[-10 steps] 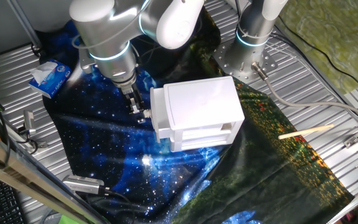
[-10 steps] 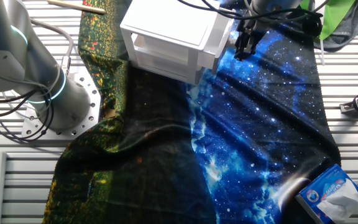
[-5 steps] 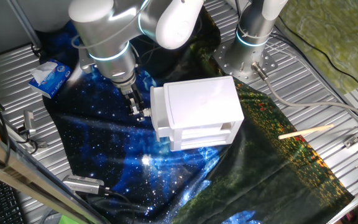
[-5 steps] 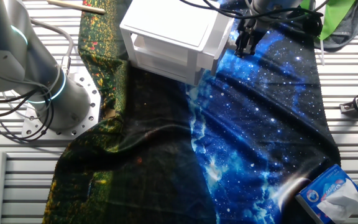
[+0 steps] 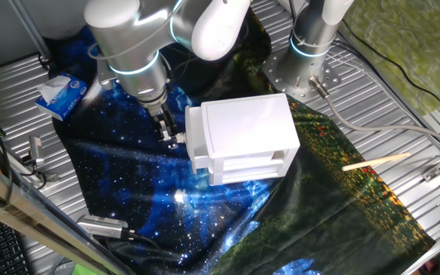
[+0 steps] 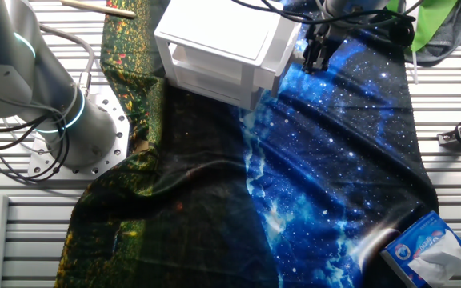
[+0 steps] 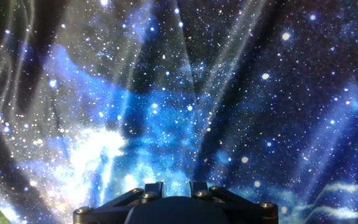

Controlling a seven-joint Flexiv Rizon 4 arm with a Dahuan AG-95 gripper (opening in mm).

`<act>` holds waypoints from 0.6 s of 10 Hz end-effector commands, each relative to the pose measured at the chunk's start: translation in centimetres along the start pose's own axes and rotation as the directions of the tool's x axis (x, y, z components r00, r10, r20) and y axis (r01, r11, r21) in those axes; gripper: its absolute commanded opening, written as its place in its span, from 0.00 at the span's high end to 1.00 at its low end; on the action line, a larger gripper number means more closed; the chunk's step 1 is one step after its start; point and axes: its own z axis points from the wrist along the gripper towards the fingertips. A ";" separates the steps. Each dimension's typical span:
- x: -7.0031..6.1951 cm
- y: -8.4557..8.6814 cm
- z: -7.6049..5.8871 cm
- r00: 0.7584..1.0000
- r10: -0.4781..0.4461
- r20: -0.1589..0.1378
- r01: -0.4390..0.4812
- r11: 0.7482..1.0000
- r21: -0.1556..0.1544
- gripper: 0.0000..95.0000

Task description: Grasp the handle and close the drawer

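The white cabinet [image 5: 247, 134] stands on the starry cloth. The drawer [image 5: 194, 145] faces left, and its front panel sticks out only slightly from the shell. My gripper [image 5: 173, 137] points down right beside that front, with its fingertips at the tiny white handle [image 5: 180, 140]. The fingers look close together, shut on the handle. In the other fixed view the gripper [image 6: 315, 61] hangs just right of the drawer front [image 6: 285, 46]. The hand view shows only the cloth and the gripper base; the handle is out of its view.
A blue tissue pack [image 5: 61, 93] lies at the far left, at the bottom right in the other fixed view [image 6: 424, 250]. A wooden stick [image 5: 376, 161] lies right of the cabinet. The arm's base [image 5: 312, 46] stands behind it. Cables and clamps lie along the table edges.
The gripper has stayed in place at the drawer front since a second ago. Since half a second ago nothing has visibly moved.
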 end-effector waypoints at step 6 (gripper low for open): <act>0.0 0.0 0.0 1.000 -0.005 0.011 0.005 1.000 -0.002 0.60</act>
